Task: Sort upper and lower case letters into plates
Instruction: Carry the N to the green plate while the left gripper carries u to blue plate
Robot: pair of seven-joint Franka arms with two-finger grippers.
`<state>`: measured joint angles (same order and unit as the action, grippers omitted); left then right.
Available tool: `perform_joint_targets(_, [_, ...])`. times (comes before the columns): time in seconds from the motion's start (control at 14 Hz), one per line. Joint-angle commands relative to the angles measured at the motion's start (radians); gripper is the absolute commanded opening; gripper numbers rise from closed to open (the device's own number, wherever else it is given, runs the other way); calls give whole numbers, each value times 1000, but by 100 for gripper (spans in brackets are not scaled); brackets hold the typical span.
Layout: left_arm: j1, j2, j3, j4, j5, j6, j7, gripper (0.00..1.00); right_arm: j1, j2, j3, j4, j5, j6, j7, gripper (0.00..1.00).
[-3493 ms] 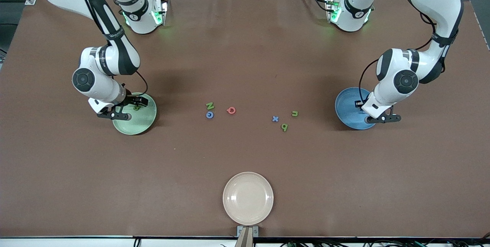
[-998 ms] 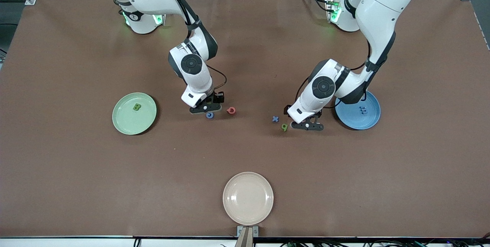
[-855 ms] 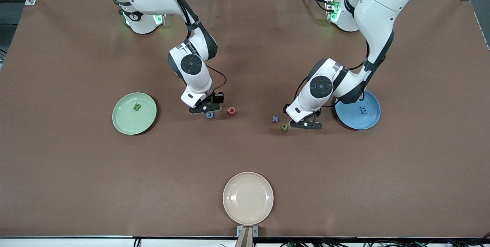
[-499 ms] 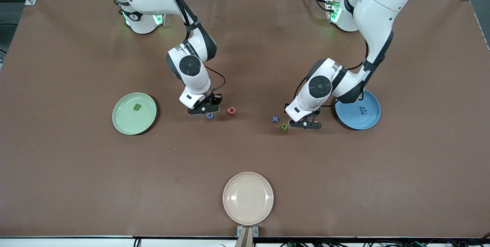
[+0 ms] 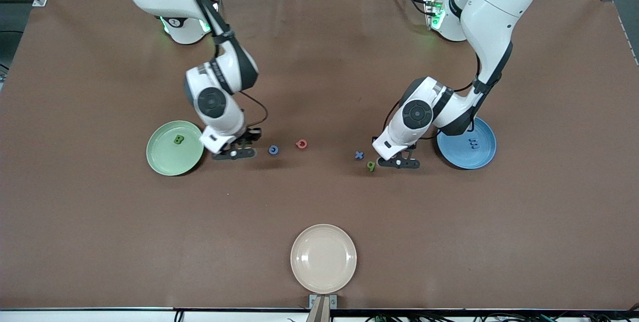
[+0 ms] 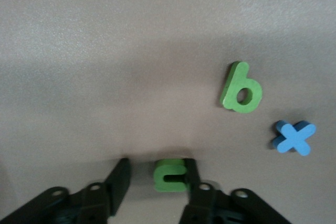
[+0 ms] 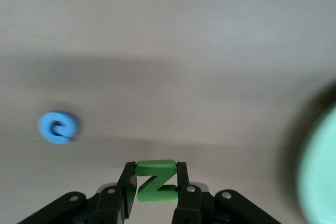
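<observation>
your right gripper (image 7: 155,182) clamps the green z (image 7: 155,181) beside the green plate (image 5: 164,160); your left gripper (image 6: 156,182), jaws parted, straddles the green n (image 6: 170,174), one finger touching.

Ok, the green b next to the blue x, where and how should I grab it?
From straight above: the green b lies flat, so only its thin side edges offer a grip. Probably close the left tool across the narrow way, stem on one side, bowl's curve on the other, clear of the blue x beside it.

even overhead light, soft shadows under both arms on the table (image 5: 319,202); right wrist view is motion-blurred.
</observation>
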<state>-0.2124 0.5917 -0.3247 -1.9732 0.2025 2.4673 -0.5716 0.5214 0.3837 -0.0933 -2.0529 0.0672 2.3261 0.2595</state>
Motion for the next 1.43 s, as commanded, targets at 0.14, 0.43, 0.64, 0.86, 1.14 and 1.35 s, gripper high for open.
perform_joint_targets(0.14, [-13, 11, 3, 11, 17, -10, -30, 24, -263, -112, 17, -116, -13, -16, -360, 0])
perform_joint_targets(0.43, [-2, -21, 1, 11, 17, -89, -30, 10, -320, -103, 18, -220, -13, 119, -418, 0])
perform_joint_targets(0.64, [25, -94, -1, 10, 18, -178, -11, 8, -310, -100, 20, -243, -10, 147, -418, 0])
perform_joint_targets(0.86, [74, -182, -2, -24, 18, -255, 71, 8, -304, -77, 21, -253, -10, 168, -418, 1])
perform_joint_targets(1.14, [180, -306, -5, -160, 18, -251, 203, 7, -310, -75, 21, -247, -10, 162, -414, 99])
perform_joint_targets(1.35, [258, -371, -5, -283, 20, -177, 293, 6, -305, -85, 21, -214, -4, 100, -395, 100])
